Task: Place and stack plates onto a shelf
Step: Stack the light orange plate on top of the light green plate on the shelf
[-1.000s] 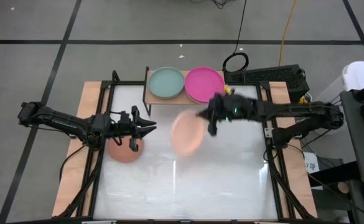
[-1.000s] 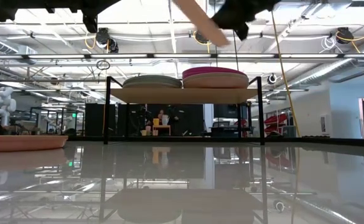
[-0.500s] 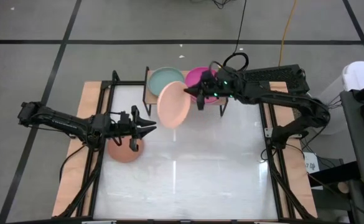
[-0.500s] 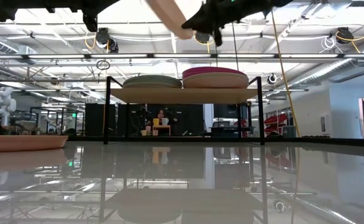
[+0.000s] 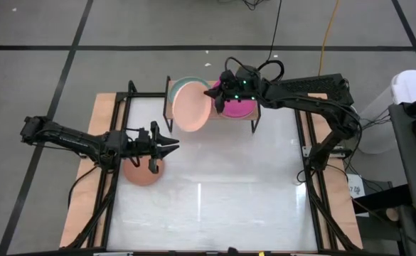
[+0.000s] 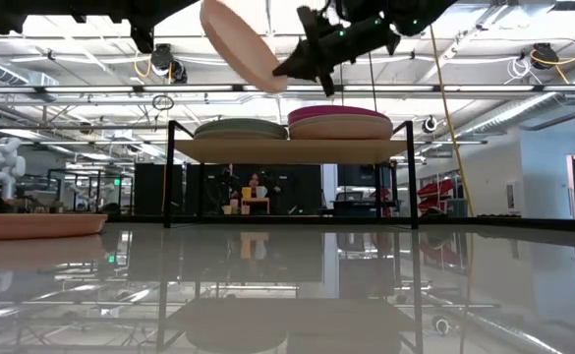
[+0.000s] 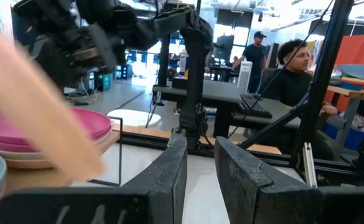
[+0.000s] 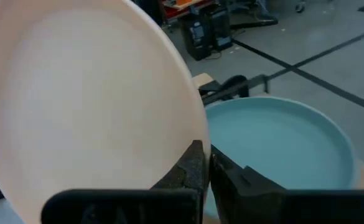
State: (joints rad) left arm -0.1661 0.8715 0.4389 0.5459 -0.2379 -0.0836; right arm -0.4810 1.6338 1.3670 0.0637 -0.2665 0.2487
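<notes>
- Right claw (image 5: 213,93) grips a tilted peach plate (image 5: 190,106) by its rim, above the teal plate (image 8: 281,140) on the shelf (image 6: 289,149).
- Left claw (image 5: 171,144) hangs open over the worktop's (image 5: 215,199) left side, by a terracotta plate (image 5: 142,173).

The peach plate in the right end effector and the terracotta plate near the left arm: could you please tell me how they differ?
The peach plate is paler; the terracotta plate is darker, brownish.
The peach plate hangs tilted in the air above the shelf; the terracotta plate lies flat on the table.
The right end effector clamps the peach plate's rim; the left end effector hovers over the terracotta plate, not touching.
Both are round.
</notes>
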